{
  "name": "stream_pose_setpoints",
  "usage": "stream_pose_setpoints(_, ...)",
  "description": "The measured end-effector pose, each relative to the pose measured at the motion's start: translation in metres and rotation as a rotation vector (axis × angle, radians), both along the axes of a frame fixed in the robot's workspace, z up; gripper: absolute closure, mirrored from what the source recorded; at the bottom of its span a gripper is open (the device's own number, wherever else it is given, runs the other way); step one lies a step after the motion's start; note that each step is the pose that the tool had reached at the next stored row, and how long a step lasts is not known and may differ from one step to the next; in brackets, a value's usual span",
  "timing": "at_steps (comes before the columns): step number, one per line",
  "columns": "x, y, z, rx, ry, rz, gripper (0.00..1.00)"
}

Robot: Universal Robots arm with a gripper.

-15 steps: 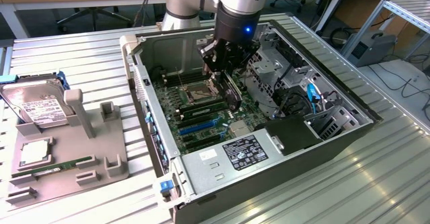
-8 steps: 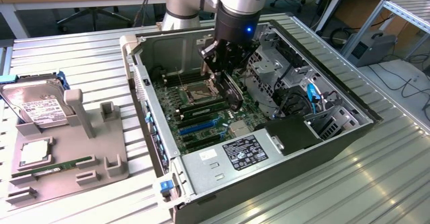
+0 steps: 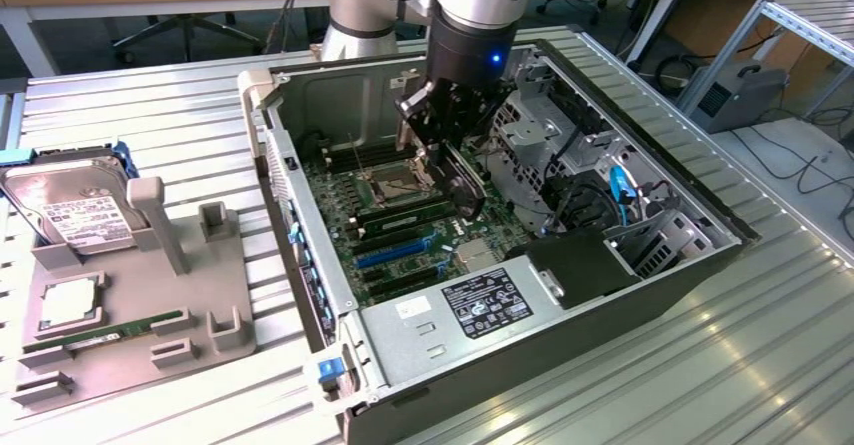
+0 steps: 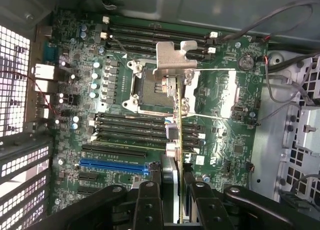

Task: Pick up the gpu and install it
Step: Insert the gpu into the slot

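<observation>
Over the middle of the open computer case (image 3: 287, 165), which lies on its side on the desk (image 3: 160, 95), the gripper (image 3: 443, 115) reaches down with its jaws closed partway on the middle of the gpu (image 3: 461, 180). The card is clear of the motherboard (image 3: 380, 250) and hangs from the gripper with its long axis roughly level with the board.

From the wrist view the gripper (image 4: 175, 190) clamps the gpu (image 4: 175, 115) from both flat sides, so the card shows edge-on as a thin line. Its silvery bracket (image 4: 175, 57) is at the far end. That end hangs above the processor socket (image 4: 147, 87), and the rest of the card crosses over the memory slots (image 4: 130, 127).

The long blue slot (image 4: 114, 166) and the black slot (image 4: 114, 151) beside it lie off to one side of the card, toward the case's perforated rear wall, not beneath it. Their length appears to run across the line of the card's edge rather than along it. As I judge it, the gpu is neither above a slot nor turned to match one.
</observation>
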State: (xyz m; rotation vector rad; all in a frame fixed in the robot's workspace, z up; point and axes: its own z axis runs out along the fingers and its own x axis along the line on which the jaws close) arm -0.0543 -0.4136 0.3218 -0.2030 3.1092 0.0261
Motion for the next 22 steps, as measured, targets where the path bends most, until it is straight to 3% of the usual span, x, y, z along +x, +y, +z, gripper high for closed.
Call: stream_pose_setpoints(22, 0.0003, 0.0, 0.0, 0.0001, 0.0, 0.11, 0.73)
